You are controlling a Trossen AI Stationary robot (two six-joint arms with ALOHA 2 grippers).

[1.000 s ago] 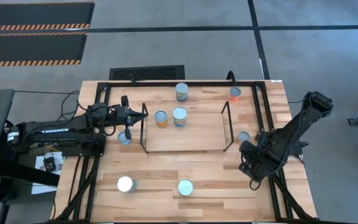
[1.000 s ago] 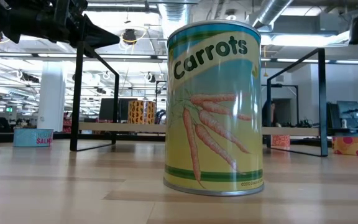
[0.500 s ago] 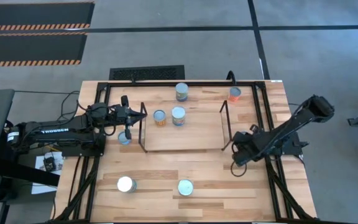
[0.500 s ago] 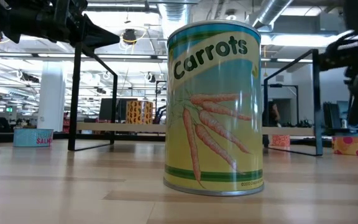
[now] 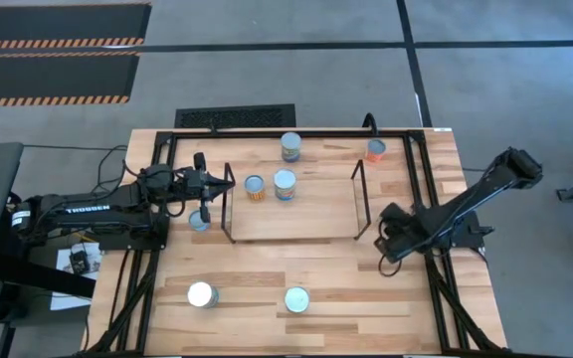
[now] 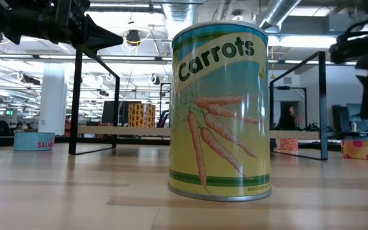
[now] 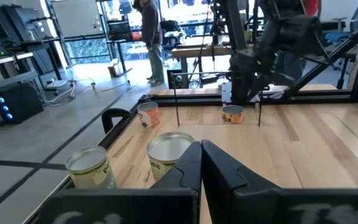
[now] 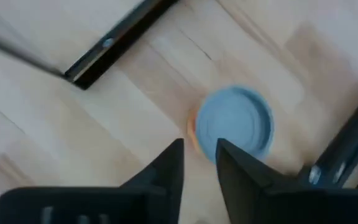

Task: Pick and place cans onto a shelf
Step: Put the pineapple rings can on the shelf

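The right gripper (image 5: 390, 239), slightly open and empty, hovers just above a blue-topped can (image 8: 235, 126).

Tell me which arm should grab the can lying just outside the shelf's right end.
Right. The right gripper hangs directly over that can, its fingers slightly parted above the lid. The left gripper is shut at the opposite end of the shelf.

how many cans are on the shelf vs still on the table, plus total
cans on the shelf: 2
cans on the table: 6
total: 8
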